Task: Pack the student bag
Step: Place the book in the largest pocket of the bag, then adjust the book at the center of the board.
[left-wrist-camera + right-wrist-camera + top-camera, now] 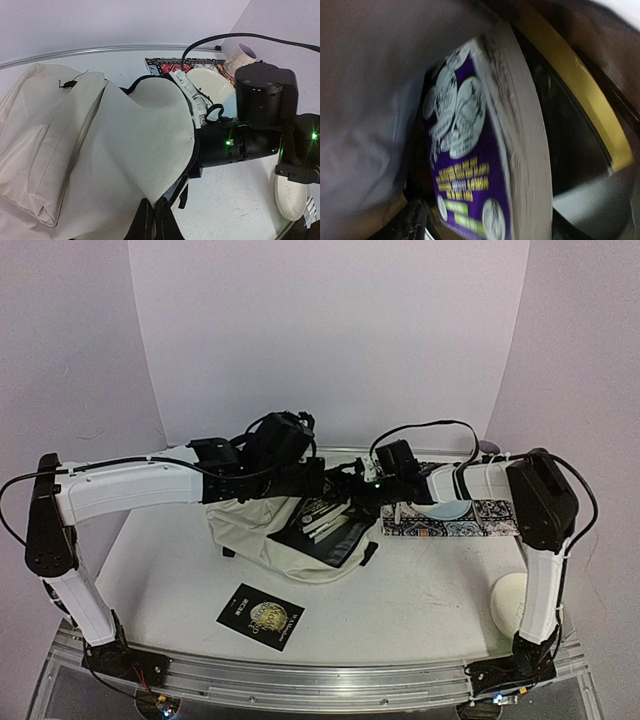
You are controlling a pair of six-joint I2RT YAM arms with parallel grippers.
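Note:
The cream student bag [262, 527] lies mid-table with its mouth toward the right. My left gripper [154, 222] is shut on a fold of the bag's cream fabric [135, 145] and holds it lifted; in the top view it [318, 482] is over the bag's far edge. My right gripper [368, 487] reaches into the bag's mouth. In the right wrist view it [485, 222] holds a thick purple book [467, 170], pale page edge [522, 145] to the right, inside the dim bag. My right arm [250, 127] shows entering under the lifted flap.
A black book [260, 615] lies near the front. A patterned mat [455, 520] with a white plate [445, 508] sits right of the bag. A pale round thing [508, 600] is by the right arm's base. A cup [240, 54] and another plate [290, 192] are nearby.

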